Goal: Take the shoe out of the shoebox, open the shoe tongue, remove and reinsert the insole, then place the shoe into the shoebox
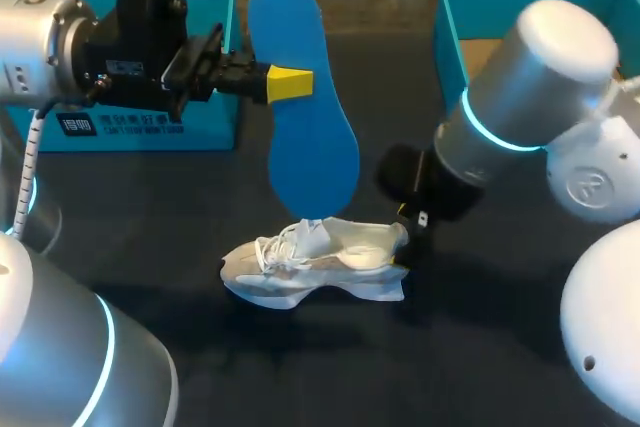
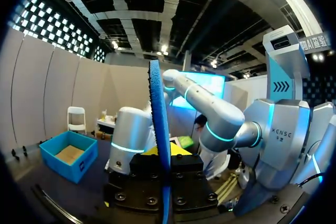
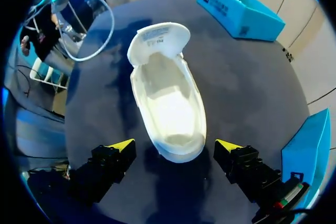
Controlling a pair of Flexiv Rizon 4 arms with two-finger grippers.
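Head view: we log 1 white shoe [image 1: 315, 262] on the table [image 1: 150, 207], 2 blue boxes [image 1: 140, 132] [image 1: 452, 42] beyond it. Left gripper [image 1: 290, 84] clamps 1 blue insole [image 1: 305, 107] above the shoe; right gripper [image 3: 175, 146] stands wide astride its heel.

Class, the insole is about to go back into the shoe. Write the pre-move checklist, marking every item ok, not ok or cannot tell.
1. Left gripper clamps the blue insole: ok.
2. Shoe rests on the table, opening uncovered: ok.
3. Tongue folded back: ok.
4. Right gripper steadies the shoe: not ok. It is open, with its fingers either side of the heel without touching.
5. Insole's lower end lined up with the opening: cannot tell.
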